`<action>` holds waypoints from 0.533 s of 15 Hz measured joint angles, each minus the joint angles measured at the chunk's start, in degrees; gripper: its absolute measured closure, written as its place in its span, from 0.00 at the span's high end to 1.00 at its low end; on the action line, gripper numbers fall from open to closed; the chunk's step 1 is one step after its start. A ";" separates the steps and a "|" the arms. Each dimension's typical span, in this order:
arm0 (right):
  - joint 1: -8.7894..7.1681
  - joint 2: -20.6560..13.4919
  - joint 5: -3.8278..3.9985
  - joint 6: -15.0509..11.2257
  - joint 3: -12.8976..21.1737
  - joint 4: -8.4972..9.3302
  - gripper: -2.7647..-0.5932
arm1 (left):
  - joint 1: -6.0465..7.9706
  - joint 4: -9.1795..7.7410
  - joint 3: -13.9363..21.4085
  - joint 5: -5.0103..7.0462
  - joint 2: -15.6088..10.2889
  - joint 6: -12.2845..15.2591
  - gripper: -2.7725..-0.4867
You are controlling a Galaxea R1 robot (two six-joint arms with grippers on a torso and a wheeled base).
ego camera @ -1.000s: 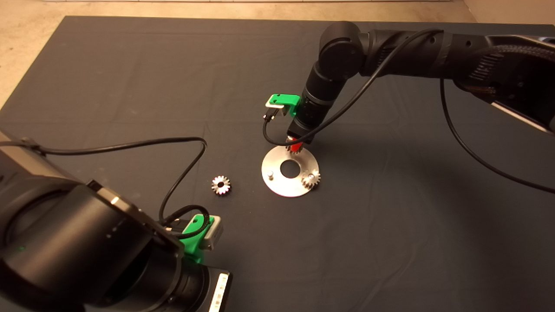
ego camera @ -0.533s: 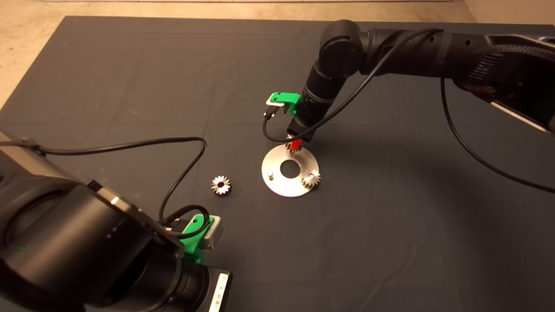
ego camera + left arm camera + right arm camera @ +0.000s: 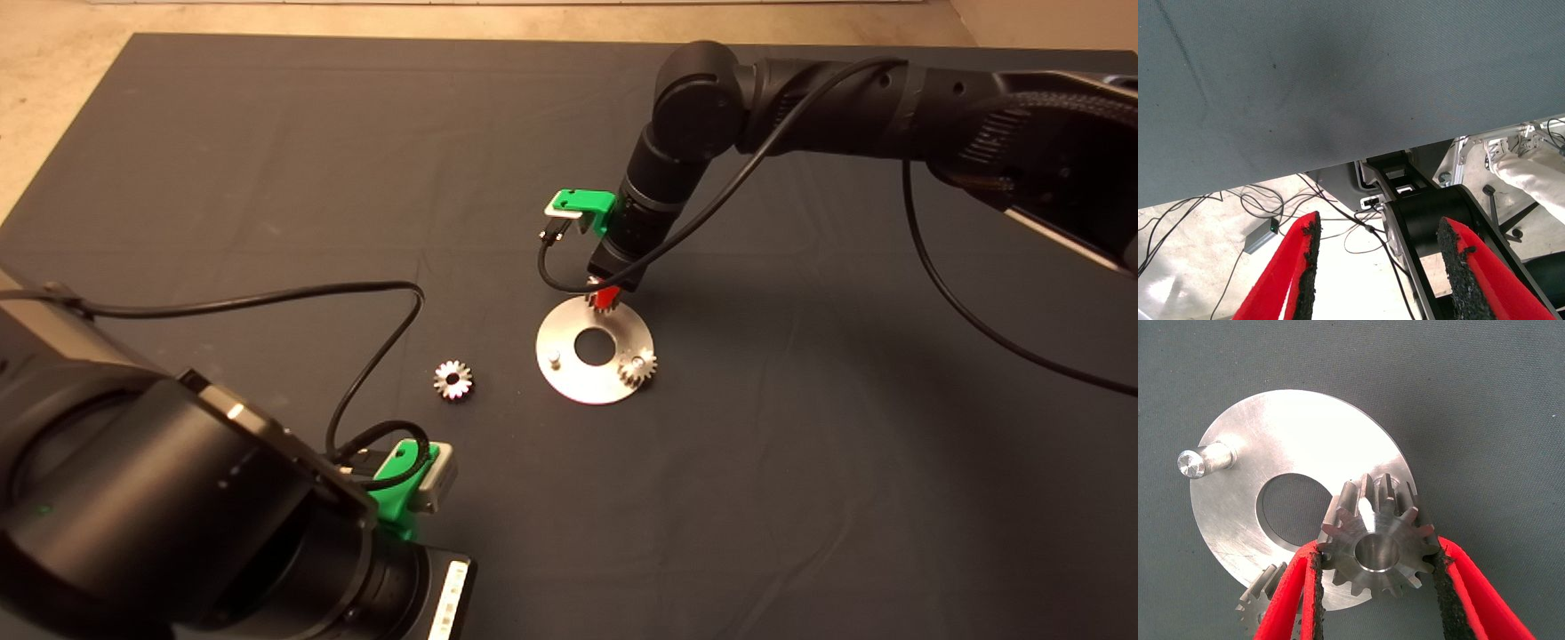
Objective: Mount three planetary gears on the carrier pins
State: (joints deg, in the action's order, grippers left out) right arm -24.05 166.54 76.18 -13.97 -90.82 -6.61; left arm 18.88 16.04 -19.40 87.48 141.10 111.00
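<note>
The round silver disc (image 3: pixel 578 384) lies mid-mat. One planetary gear (image 3: pixel 637 366) sits on its near-right pin, and it also shows in the right wrist view (image 3: pixel 1261 600). One carrier pin (image 3: pixel 554 358) stands bare on the disc's left, also seen in the right wrist view (image 3: pixel 1201 461). My right gripper (image 3: pixel 605 300) is over the disc's far edge, shut on a second gear (image 3: pixel 1378 550) just above the disc (image 3: pixel 1291 440). The third pin is hidden under that gear. A third gear (image 3: pixel 453 380) lies loose on the mat left of the disc. My left gripper (image 3: pixel 1381 267) is parked at the lower left, open and empty.
The left arm's black body and cable (image 3: pixel 373 356) fill the lower left corner, close to the loose gear. The right arm (image 3: pixel 845 98) crosses the far right of the mat. A person's leg (image 3: pixel 1531 170) shows past the mat's edge.
The right gripper with its gear has shifted very slightly at the disc's far edge. The gears on the mat and disc and the left arm have not moved.
</note>
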 joint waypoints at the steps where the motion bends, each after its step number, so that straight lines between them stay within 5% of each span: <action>1: 0.02 0.00 0.00 0.00 0.00 0.00 0.13 | 0.02 0.00 0.00 0.00 0.02 0.00 0.30; 8: 0.13 0.00 0.12 0.04 0.02 -0.02 0.14 | 0.00 0.00 0.00 0.00 0.00 0.00 0.30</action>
State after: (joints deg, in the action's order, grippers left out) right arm -23.92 166.54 76.30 -13.93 -90.80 -6.63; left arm 18.89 16.04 -19.40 87.48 141.09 111.00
